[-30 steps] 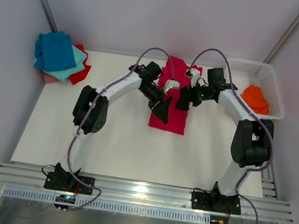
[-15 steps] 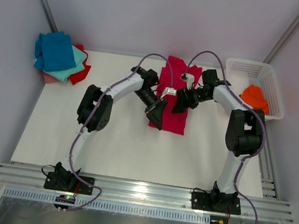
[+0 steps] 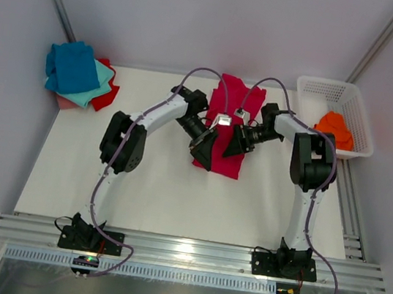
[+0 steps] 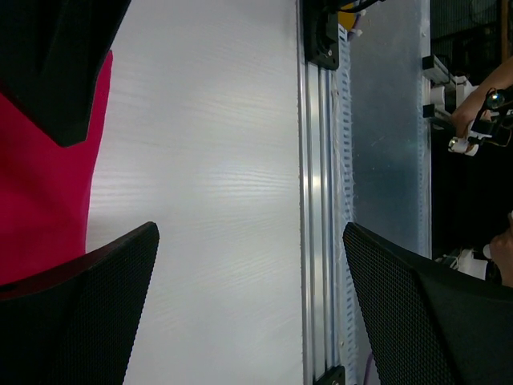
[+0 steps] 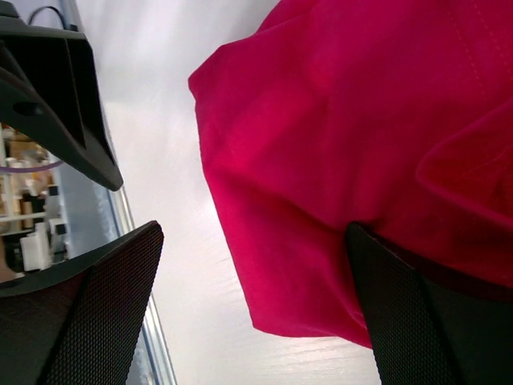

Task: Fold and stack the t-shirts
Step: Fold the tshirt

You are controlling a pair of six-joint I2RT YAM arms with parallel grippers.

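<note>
while wrist views catch the crimson tee [image 5: 337, 120], overhead adds the stack [image 3: 80, 74].

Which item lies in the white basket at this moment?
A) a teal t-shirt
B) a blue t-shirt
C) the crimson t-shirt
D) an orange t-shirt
D: the overhead view shows a bunched orange t-shirt inside the white basket at far right.

Overhead view bright and even under diffuse light, with only faint soft shadows on the white desk [image 3: 154, 185] and a glare patch on the metal rail [image 3: 185, 247]; both wrist views wash the desk near white, close black tool fingers [image 4: 72, 321] dark and soft, crimson t-shirt [image 5: 337, 160] fairly sharp.
</note>
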